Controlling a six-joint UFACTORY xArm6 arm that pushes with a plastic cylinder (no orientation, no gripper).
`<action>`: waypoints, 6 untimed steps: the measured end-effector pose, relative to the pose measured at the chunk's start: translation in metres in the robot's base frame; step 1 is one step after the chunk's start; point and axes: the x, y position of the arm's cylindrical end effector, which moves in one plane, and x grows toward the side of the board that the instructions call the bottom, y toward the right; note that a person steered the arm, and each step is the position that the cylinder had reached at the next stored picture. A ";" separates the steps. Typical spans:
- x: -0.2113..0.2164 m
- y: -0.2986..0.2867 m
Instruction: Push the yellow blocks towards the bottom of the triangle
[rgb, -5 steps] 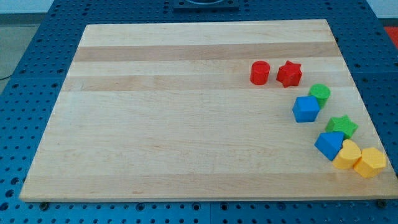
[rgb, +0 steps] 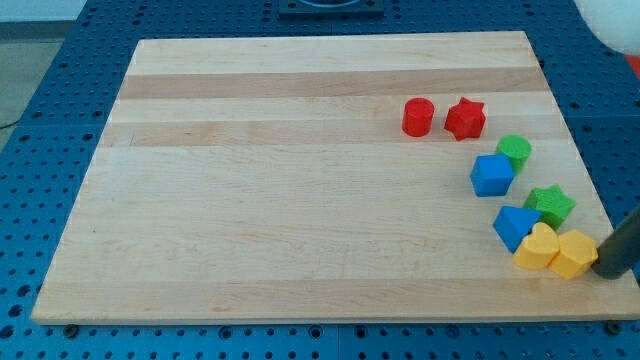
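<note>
The two yellow blocks (rgb: 536, 247) (rgb: 574, 253) sit touching near the surface's (rgb: 300, 200) bottom right corner, the left one pressed against the blue triangle (rgb: 514, 226). My tip (rgb: 606, 272) rests just right of the right yellow block, probably touching it; I have no hand, only a bare rod gripping nothing. Pushing further left could shove the triangle along too. The green star (rgb: 551, 204) sits close above; blue cube (rgb: 492, 174), green cylinder (rgb: 515, 151) and both red blocks (rgb: 418, 117) (rgb: 465, 118) lie farther up.
</note>
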 end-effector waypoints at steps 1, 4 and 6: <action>-0.015 0.000; -0.011 -0.025; 0.000 -0.029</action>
